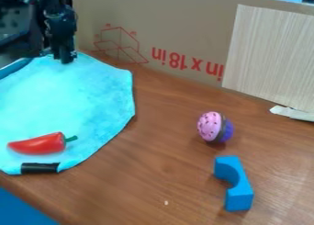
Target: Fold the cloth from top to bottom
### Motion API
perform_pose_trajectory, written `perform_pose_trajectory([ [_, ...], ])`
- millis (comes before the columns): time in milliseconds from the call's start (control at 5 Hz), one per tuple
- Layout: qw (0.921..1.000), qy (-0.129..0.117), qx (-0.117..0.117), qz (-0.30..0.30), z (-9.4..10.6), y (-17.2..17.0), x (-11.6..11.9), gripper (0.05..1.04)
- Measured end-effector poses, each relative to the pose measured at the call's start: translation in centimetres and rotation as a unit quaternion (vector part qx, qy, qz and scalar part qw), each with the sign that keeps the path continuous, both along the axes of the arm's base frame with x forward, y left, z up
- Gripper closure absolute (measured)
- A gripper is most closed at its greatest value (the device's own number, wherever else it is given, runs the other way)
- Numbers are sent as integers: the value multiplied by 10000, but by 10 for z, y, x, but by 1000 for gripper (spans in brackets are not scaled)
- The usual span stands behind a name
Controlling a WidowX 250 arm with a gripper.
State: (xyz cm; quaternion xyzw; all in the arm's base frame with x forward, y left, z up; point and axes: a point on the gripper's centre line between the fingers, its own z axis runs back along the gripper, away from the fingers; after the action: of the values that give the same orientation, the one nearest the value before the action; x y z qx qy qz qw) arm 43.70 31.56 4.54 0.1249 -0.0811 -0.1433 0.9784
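Note:
My gripper (65, 59) hangs down at the upper left, its tips at the top edge of the cloth (67, 100). I cannot tell whether the cloth's edge is held. The light blue cloth lies spread out flat on the left of the wooden table, and its left part runs out of the view. A red toy pepper (39, 144) with a green stem rests on the cloth's lower part, just above a black strip (40, 168) at the cloth's bottom edge.
On the table (153, 173), a pink and purple toy (215, 127) sits right of centre, with a blue arch-shaped block (234, 183) below it. A cardboard wall (184, 26) stands along the back, with a pale wood-grain panel (270, 54) at the right.

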Motion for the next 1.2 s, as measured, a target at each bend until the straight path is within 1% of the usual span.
perform_pose_trajectory([
  [200, 9999, -58, -78, 74, 1, 1, 0, 701],
  [400, 9999, -80, -82, 94, 0, 3, -1, 901],
  [600, 9998, -75, -128, 104, -3, 1, -1, 1012],
  [800, 9997, -149, -141, 101, -3, 0, -2, 1030],
  [1000, 9993, -270, -263, 80, -1, -3, -6, 1030],
  [1200, 9978, -502, -427, -84, 10, -21, -15, 1030],
])
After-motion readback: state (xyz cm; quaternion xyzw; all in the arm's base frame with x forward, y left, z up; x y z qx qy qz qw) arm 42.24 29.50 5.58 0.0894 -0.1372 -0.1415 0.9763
